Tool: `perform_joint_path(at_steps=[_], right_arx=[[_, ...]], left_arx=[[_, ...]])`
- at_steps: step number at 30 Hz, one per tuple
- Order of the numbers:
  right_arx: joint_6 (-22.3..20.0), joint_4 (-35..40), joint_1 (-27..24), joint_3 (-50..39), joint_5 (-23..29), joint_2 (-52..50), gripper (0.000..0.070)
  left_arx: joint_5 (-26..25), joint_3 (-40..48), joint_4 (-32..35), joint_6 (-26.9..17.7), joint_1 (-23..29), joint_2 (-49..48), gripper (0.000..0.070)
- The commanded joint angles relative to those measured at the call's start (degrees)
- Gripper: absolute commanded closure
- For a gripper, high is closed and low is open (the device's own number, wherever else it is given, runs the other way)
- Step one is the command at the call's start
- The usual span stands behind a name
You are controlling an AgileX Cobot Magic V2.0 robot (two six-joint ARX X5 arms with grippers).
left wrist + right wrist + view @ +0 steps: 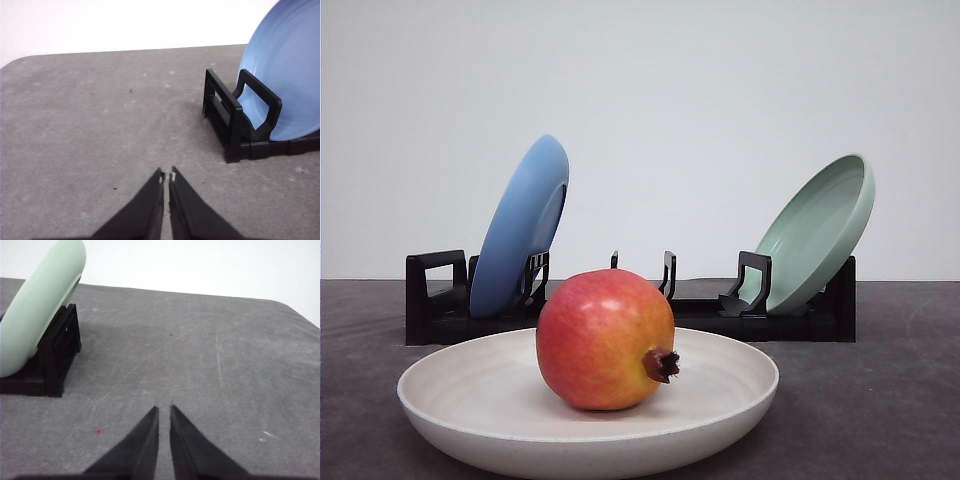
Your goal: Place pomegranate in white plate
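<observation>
The pomegranate (605, 338) sits inside the white plate (470, 415), near the front edge of the table (880, 400). It rests a little left of the plate's middle, and its small brown crown points to the right and a bit toward the front, so its long line runs sideways. It looks to me like the job is already done.

The left fingers (167, 176) are almost closed, with just a thin crack between the tips, and they hold nothing. They hang over bare table beside the left end of the black rack (235, 125). The right fingers (163, 410) are also nearly closed (a slightly wider crack) and hold nothing. They hang over bare table beside the right end of the rack.

From each set of fingers the fruit lies inward, toward the middle of the table. I cannot tell which arm is nearer.

Now count: one pomegranate, one white plate, one blue plate (525, 225), one green plate (820, 230), one rack and two sets of fingers. The blue and green plates stand tilted in the rack near the back edge.
</observation>
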State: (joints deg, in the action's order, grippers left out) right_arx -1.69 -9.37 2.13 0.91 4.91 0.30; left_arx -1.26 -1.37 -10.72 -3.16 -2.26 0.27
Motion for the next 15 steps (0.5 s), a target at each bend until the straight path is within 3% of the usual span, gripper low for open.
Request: perform_joint_path(at_steps=[1, 15], right_arx=[[-0.24, 0.33, -0.11, -0.22, 0.02, -0.09, 0.0663], [-0.26, 0.33, -0.13, -0.22, 0.02, -0.09, 0.0663]], left_arx=[[0.24, 0.68, -0.02, 0.31, 0.02, -0.11, 0.07], [0.24, 0.68, -0.02, 0.31, 0.02, -0.11, 0.07]])
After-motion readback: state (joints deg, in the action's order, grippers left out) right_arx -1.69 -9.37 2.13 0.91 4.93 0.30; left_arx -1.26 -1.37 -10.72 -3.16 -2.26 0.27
